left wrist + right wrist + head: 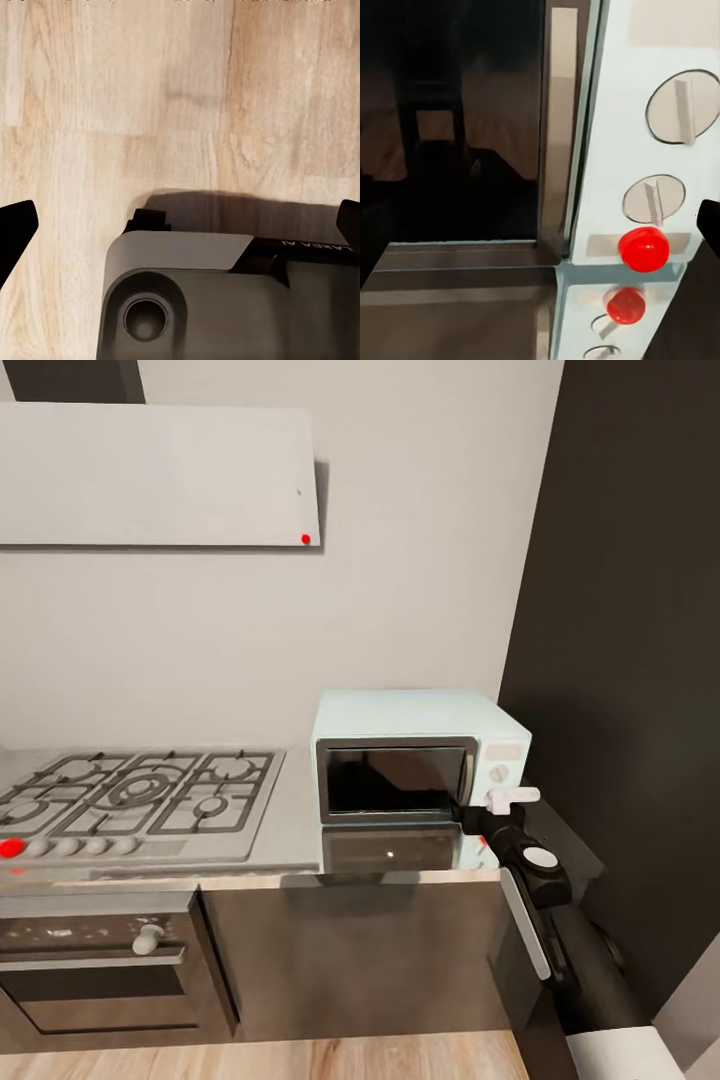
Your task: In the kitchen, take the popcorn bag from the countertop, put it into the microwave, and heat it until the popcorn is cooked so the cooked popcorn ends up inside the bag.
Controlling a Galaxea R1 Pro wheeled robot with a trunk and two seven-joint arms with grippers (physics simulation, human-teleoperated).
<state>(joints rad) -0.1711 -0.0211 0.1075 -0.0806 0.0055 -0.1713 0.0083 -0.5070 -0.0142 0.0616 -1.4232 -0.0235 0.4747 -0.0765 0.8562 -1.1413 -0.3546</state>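
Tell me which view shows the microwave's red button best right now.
The right wrist view: the red button sits large and close on the microwave panel, below two knobs, its reflection on the countertop beneath. The head view shows the whole microwave, with the right gripper at the panel. The left wrist view faces the floor.
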